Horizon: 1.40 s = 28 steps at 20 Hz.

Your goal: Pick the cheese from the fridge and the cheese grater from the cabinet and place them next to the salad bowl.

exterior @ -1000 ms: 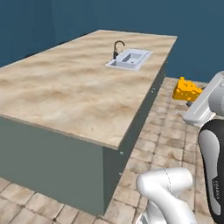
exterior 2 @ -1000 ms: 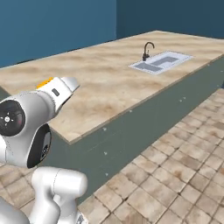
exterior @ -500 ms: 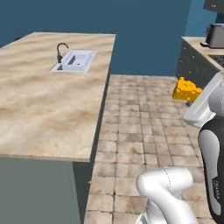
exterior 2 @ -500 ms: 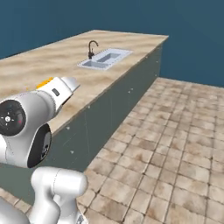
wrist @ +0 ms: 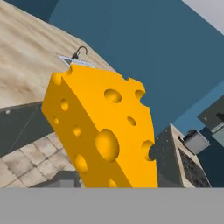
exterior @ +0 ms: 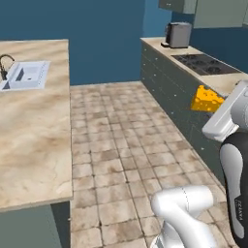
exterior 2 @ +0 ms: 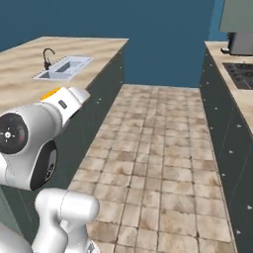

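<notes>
Near the hand: yellow-orange holed cheese (wrist: 105, 131) wedge, seemingly gripped.

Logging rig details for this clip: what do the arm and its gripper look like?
The arm is glossy white, built of rounded tubular links with dark joint bands and a round dark end cap carrying small marks. The hand is a blocky pale-grey-white housing. No loose cables show.

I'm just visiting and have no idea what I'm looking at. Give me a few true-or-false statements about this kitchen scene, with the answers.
1. The gripper carries a yellow cheese wedge. True.
2. The cheese lies on the floor. False: it is held up in the air.
3. A sink with a dark tap is set into the island counter. True.
4. The floor is plain white. False: it is brownish stone tile.
5. A stovetop sits in the side counter. True.
</notes>
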Motion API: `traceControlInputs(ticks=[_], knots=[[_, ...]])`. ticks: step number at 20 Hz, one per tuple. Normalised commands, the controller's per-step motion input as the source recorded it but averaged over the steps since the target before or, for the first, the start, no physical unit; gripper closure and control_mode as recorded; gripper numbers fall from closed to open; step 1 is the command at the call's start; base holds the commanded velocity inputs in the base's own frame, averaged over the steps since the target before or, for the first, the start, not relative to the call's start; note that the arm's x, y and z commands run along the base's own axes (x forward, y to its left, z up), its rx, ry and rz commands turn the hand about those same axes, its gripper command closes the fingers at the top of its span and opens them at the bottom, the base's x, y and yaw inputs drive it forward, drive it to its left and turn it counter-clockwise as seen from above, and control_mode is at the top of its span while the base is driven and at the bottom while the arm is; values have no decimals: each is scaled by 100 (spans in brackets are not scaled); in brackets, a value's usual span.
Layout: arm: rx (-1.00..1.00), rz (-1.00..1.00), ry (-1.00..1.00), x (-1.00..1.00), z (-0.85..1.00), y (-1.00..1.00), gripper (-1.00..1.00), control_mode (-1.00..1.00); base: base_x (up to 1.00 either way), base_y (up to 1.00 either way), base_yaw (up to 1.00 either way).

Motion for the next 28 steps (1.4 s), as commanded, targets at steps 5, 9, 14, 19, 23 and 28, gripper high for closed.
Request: traceControlInputs(ticks=[5, 9, 14, 19, 23, 28], knots=[[0, 0, 0, 0, 0, 0, 100, 100, 28, -25, -34], [0, 0, 0, 0, 0, 0, 100, 100, 58, -15, -19], [0, 0, 0, 0, 0, 0, 100, 100, 93, -15, -9], [0, 0, 0, 0, 0, 0, 100, 100, 100, -12, -3], [0, 0, 0, 0, 0, 0, 100, 100, 99, -28, -3], [0, 0, 0, 0, 0, 0, 100, 100, 67, -41, -19]])
